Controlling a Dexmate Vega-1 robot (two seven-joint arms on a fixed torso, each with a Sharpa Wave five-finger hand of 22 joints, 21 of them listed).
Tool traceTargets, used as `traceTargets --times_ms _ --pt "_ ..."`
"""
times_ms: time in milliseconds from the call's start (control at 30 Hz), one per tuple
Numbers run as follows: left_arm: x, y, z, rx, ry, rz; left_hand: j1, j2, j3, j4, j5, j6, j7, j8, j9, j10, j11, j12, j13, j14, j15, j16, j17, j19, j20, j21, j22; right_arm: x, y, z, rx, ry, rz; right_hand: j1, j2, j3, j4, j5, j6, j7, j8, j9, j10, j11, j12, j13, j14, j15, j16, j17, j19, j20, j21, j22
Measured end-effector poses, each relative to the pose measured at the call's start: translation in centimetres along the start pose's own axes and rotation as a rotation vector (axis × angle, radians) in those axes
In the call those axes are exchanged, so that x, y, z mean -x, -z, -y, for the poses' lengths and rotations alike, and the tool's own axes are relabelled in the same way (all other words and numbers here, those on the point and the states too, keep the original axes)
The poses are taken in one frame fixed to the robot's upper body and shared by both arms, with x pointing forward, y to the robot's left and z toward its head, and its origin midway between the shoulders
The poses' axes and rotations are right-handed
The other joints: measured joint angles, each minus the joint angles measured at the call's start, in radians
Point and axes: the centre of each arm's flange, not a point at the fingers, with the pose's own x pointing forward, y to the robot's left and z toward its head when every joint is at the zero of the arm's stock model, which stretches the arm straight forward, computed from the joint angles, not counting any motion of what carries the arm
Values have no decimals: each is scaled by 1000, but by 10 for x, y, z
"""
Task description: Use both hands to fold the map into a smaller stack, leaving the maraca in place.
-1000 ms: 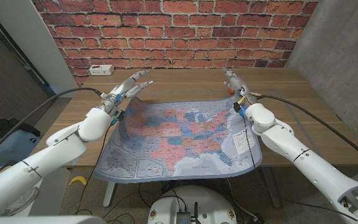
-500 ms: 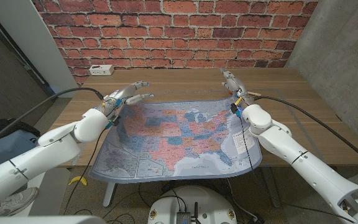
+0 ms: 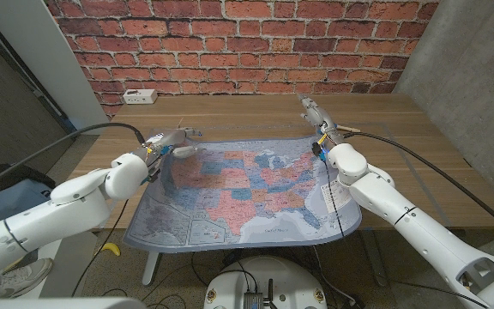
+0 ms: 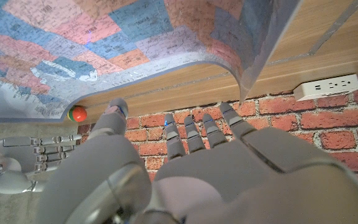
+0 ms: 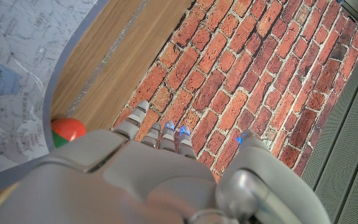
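Map [image 3: 247, 184] spread flat; both hands' fingers released; maraca [image 5: 67, 132] by right hand [image 3: 313, 112].

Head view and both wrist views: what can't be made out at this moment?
- Maraca: mostly hidden by the right hand in the head view.
- Left hand: fingertip contact with the map unclear.

The right hand [image 5: 148, 174] shows its back, fingers [image 5: 138, 118] reaching toward the brick wall [image 5: 247, 68]. Just beside the fingers sits the red-and-green maraca [image 5: 67, 132], at the map [image 5: 17, 74] edge on the tabletop [image 5: 114, 53].
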Motion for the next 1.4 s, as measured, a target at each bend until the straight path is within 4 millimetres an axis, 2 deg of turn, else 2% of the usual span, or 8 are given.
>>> traceTargets --times_ms 333,467,633,700,933,1067,1200,1400 --pt "8 2 7 -63 82 -83 65 -20 0 0 5 14 3 0 0 12 1 0 0 3 3 -4 0 7 0 -9 0 0 0 -3 8 14 -1 0 0 0 0 0 0 0 0 0 0 0 -4 0 0 0 0 0 0 0 0 0" --pt "11 4 11 -77 108 -111 106 -41 0 0 12 11 6 -15 0 8 6 -13 0 3 3 -8 0 16 2 -19 0 3 0 -5 36 34 -16 0 0 0 0 0 0 0 0 0 4 -4 -4 0 0 0 0 0 0 0 0 0" --pt "17 7 16 -82 143 -150 149 -68 -19 19 20 -72 2 -46 0 -35 17 -31 0 -41 1 -11 0 23 10 -37 0 8 2 -6 80 61 -47 7 0 4 -4 0 0 0 0 0 4 -4 -4 0 0 0 0 0 0 0 0 0" --pt "19 10 20 -74 155 -165 153 -72 -39 31 23 -123 0 -51 0 -73 20 -38 0 -75 4 -19 0 12 20 -52 1 9 0 -8 83 59 -46 8 0 7 -7 0 0 0 0 0 4 -4 -4 0 0 0 0 -1 -5 5 0 0" --pt "26 21 33 -40 160 -207 139 -86 -110 69 35 -320 -25 -53 0 -231 28 -47 4 -216 21 -19 2 -99 45 -103 3 16 4 -9 147 104 -93 21 3 11 -16 -4 -2 -2 0 0 4 -4 -8 0 3 2 0 -3 -11 22 0 0" --pt "28 29 40 -25 150 -237 108 -67 -144 89 41 -426 -32 -53 0 -295 32 -47 4 -253 34 -19 2 -175 59 -108 7 19 5 -10 173 126 -111 29 3 14 -21 -4 -4 -4 0 0 4 -4 -8 0 6 6 0 -3 -15 26 0 0" --pt "29 41 48 4 131 -265 86 -59 -164 107 45 -446 -34 -53 0 -296 33 -47 4 -255 35 -19 2 -239 56 -111 7 23 6 -10 200 151 -133 34 8 16 -28 -8 -4 -4 0 0 4 -4 -8 0 6 6 0 -3 -16 27 0 0" --pt "24 57 61 60 104 -281 59 -46 -186 122 46 -446 -34 -53 0 -296 33 -47 4 -255 35 -19 2 -253 48 -111 12 30 5 -9 247 216 -169 43 9 19 -31 -8 -4 -4 0 0 4 -4 -8 0 6 6 0 -3 -16 27 0 0"
